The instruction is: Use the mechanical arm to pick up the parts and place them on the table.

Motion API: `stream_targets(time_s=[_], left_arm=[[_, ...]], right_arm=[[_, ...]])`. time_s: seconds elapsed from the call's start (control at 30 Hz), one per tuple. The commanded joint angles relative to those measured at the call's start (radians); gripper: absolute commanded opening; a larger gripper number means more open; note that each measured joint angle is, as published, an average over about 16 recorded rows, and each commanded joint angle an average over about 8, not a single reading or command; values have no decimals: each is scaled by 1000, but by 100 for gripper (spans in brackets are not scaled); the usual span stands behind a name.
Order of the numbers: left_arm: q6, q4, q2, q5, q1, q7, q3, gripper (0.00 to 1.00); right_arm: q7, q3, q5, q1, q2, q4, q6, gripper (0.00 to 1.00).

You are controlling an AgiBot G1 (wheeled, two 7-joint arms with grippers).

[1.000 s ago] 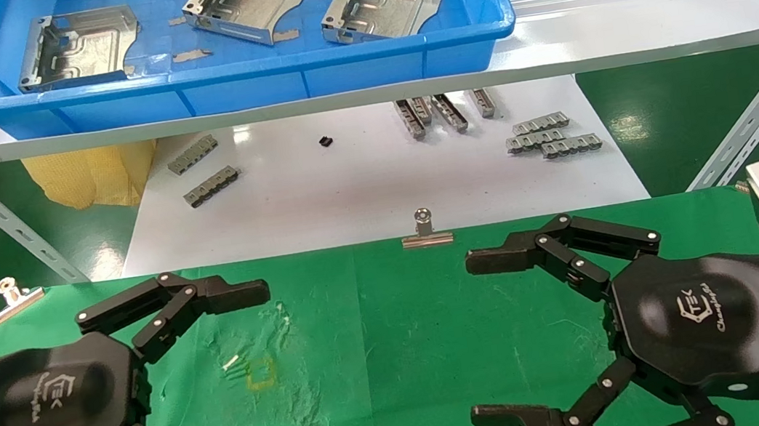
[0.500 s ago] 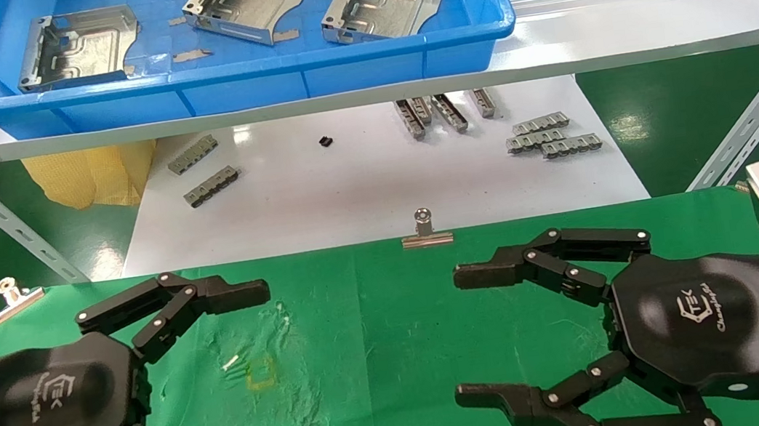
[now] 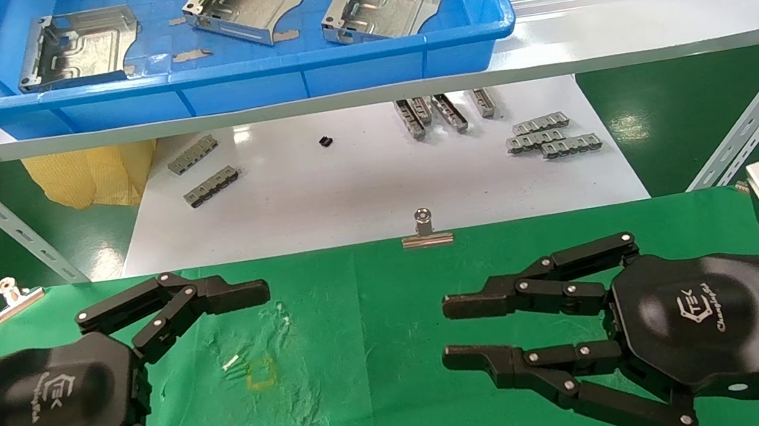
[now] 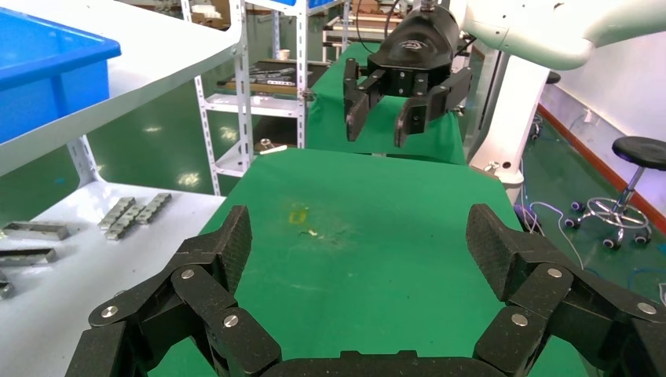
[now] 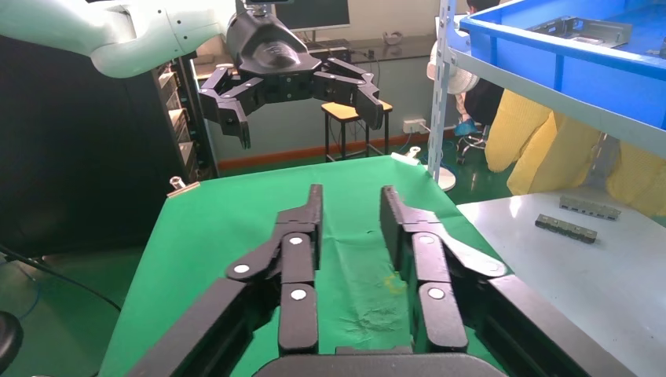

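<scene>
Three silver stamped sheet-metal parts [image 3: 228, 13] are kept in the blue plastic tray [image 3: 238, 85] far beyond both black jointed hands — nothing is held: the left hand [image 3: 253, 369] is spread wide, the right hand [image 3: 448, 332] narrowed with a small gap, above the green-clothed desk [image 3: 384, 359].

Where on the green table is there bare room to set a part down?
Bare cloth lies between the left gripper and right gripper, from the middle binder clip to the table's near edge. The yellow square mark sits beside the left gripper.

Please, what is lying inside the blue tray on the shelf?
Inside the blue tray lie three silver parts and small tape scraps. Its far end is out of view.
</scene>
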Motion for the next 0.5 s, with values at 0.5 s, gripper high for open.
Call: stream_targets(time_s=[0.5], left_arm=[[-2, -1, -2, 4, -7, 0, -1, 100]], right_arm=[[0, 0, 0, 0, 0, 0, 0, 0]])
